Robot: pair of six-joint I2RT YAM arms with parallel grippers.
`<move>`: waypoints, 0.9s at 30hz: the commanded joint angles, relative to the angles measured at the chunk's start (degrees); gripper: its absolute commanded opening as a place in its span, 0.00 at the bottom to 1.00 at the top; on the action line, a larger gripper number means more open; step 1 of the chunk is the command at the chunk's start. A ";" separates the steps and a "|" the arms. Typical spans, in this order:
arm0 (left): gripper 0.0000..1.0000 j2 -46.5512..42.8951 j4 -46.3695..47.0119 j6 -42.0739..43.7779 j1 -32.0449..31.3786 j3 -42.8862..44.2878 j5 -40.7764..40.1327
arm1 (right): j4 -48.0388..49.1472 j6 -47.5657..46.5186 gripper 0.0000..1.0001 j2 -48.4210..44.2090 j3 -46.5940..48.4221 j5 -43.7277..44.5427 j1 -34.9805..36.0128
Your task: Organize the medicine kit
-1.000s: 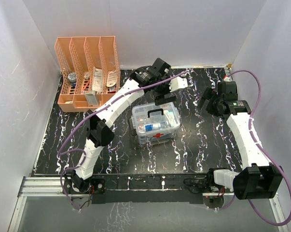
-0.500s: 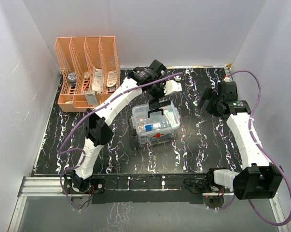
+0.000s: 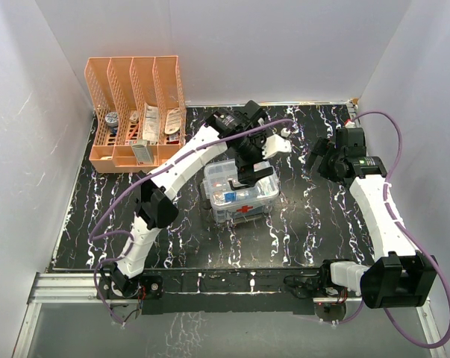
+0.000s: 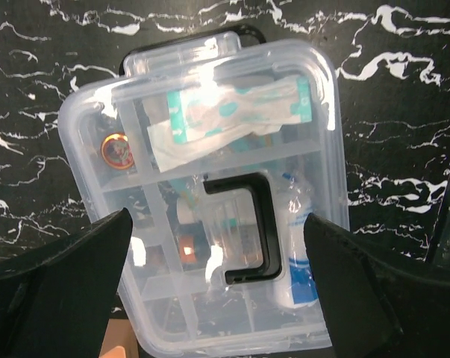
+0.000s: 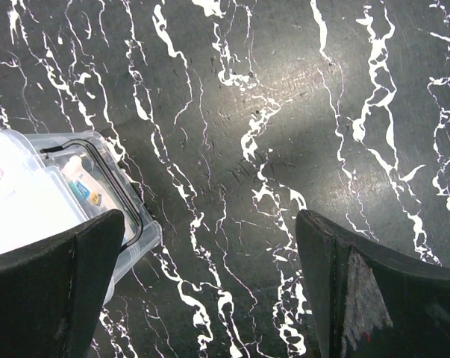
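"So, the left gripper — how does it stand?"

"Spread wide and holding nothing, with its fingers to either side of the medicine kit. The kit lies straight beneath them with its lid on. Its long axis runs crosswise to the line the jaws would close along."

"And the handle?"

"It's black and sits right between the two fingers. Its bar runs along the kit's length, so I judge the jaws could straddle it if they dropped."

"The right gripper?"

"Wide too, and empty, over the table — the kit shows only at the left edge of its view. The left arm is plainly nearer. The kit sits mid-table, well apart from the orange file rack in the far left corner."
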 commanded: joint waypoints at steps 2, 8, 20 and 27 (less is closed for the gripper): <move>0.95 -3.47 3.80 -3.35 -1.51 1.23 0.54 | 3.18 0.41 0.98 -1.24 -0.70 0.39 -0.22; 0.92 -2.51 8.35 -8.89 -3.10 -2.88 2.51 | 3.00 0.08 0.98 -1.50 -1.46 0.71 -0.27; 0.89 -0.64 15.70 -10.29 -2.44 -10.02 -4.26 | 3.16 -0.81 0.98 -2.24 -4.51 0.42 -1.64; 0.87 -1.36 7.87 -9.22 -2.50 -14.69 1.95 | 4.47 -1.16 0.98 -1.47 -5.69 -0.40 -2.12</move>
